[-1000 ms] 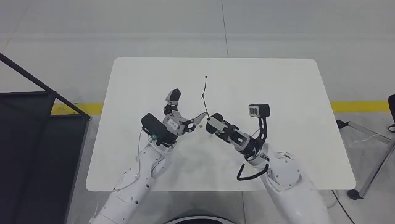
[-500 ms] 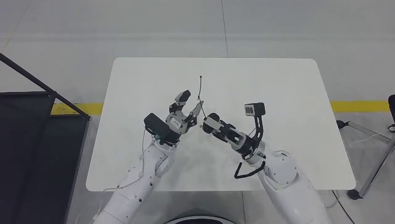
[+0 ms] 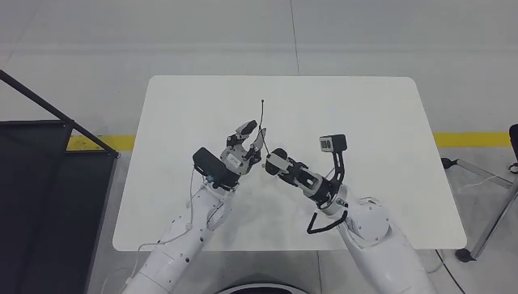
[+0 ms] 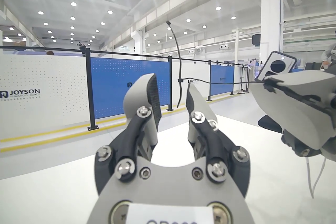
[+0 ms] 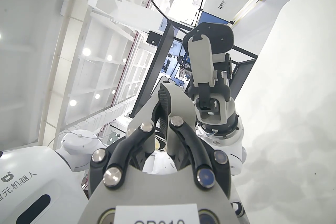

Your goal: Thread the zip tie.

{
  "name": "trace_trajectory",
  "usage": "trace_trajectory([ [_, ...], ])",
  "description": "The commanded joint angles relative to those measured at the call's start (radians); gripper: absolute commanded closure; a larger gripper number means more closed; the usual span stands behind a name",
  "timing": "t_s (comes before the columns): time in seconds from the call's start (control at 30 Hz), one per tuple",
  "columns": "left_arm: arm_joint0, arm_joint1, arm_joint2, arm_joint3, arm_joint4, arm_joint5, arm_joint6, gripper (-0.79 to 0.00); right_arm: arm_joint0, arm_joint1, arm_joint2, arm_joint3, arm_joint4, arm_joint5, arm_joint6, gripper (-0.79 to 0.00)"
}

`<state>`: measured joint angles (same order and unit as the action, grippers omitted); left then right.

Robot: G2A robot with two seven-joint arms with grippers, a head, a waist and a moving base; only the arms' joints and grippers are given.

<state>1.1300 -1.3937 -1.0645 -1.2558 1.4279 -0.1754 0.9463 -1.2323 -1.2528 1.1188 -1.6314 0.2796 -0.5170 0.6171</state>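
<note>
A thin black zip tie [image 3: 263, 124] stands up from my right gripper [image 3: 269, 158], which is shut on its lower end near the middle of the white table [image 3: 364, 132]. In the left wrist view the strap [image 4: 176, 43] rises with its small head at the top, and a thin strand runs sideways from it to the right gripper [image 4: 265, 83]. My left gripper [image 4: 170, 83] is open, one finger on each side of the strap, close beside the right gripper [image 5: 162, 87]. The zip tie [image 5: 155, 8] curves away behind the left gripper [image 5: 207, 30].
Both grippers are held above the table's middle, with bare white surface all around them. A dark-framed rack [image 3: 40, 181] stands off the table's left edge. Railings with blue panels [image 4: 126, 83] stand far behind.
My left gripper has moved in toward the zip tie and its fingers have narrowed around the strap. The right gripper and zip tie have shifted slightly left.
</note>
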Motion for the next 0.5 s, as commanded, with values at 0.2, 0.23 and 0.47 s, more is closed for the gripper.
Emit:
trace_trajectory([
  [0.2,-0.006,-0.004,0.002,0.011,0.003,0.010,0.008,-0.139,-0.002,0.000,0.000,-0.001,0.004,0.000,0.004,0.000],
  [0.23,-0.006,-0.005,0.002,0.012,0.003,0.010,0.010,-0.123,-0.002,0.000,0.001,-0.001,0.004,0.000,0.004,0.000],
  [0.47,-0.008,-0.008,0.001,0.017,0.004,0.009,0.011,-0.068,-0.002,0.000,0.005,-0.001,0.014,-0.002,-0.002,0.000],
])
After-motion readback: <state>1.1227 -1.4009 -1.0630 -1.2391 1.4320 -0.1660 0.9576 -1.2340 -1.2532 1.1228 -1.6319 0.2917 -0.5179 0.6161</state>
